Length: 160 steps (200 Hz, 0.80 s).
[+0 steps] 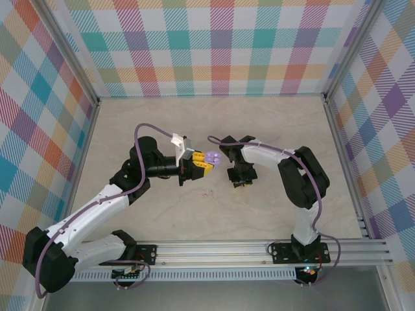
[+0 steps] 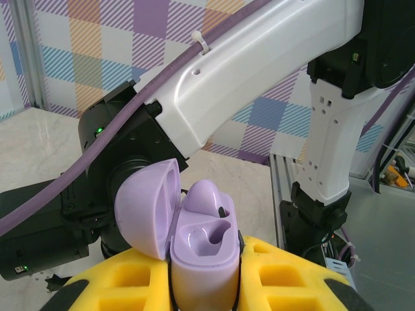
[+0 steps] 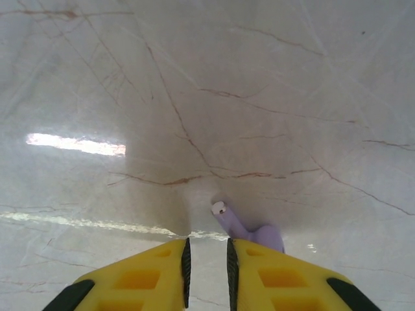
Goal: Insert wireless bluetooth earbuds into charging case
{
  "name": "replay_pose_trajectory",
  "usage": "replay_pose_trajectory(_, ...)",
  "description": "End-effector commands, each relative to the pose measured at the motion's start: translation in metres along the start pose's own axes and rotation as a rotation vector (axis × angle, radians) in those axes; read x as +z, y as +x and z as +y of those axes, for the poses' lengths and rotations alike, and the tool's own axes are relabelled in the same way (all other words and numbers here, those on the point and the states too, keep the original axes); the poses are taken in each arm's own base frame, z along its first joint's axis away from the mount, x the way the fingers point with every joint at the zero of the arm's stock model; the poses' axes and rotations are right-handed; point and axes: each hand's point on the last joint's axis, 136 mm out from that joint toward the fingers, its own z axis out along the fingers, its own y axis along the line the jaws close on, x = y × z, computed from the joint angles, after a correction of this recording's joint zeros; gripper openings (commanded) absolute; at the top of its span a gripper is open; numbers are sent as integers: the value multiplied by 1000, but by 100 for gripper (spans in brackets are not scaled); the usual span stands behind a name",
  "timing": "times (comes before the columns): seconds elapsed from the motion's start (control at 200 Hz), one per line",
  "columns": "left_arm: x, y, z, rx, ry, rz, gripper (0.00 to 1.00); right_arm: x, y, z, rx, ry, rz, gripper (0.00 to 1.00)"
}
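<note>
A pale marbled tabletop (image 1: 214,123) with thin brown veins lies between colourful checkered walls (image 1: 214,45).

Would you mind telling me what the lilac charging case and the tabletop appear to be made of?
The lilac charging case looks like smooth moulded plastic with a soft satin sheen. The tabletop looks like polished marble or a marble-look laminate: pale, brown-veined, with glossy light reflections.

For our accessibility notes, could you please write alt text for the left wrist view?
A lilac charging case, lid open and one earbud seated, is clamped between the left gripper's yellow fingers. Behind it is the right arm.
</note>
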Motion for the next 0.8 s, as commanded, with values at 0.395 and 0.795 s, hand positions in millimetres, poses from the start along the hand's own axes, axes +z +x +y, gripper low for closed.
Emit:
replay_pose_trajectory(0.395,0,-15,-2,46,7,-23,11,2,21,8,-53,-117,77,27)
replay_pose_trajectory(0.795,0,-15,-2,45,7,-19,11,5,14,-34,-1,48,64,26)
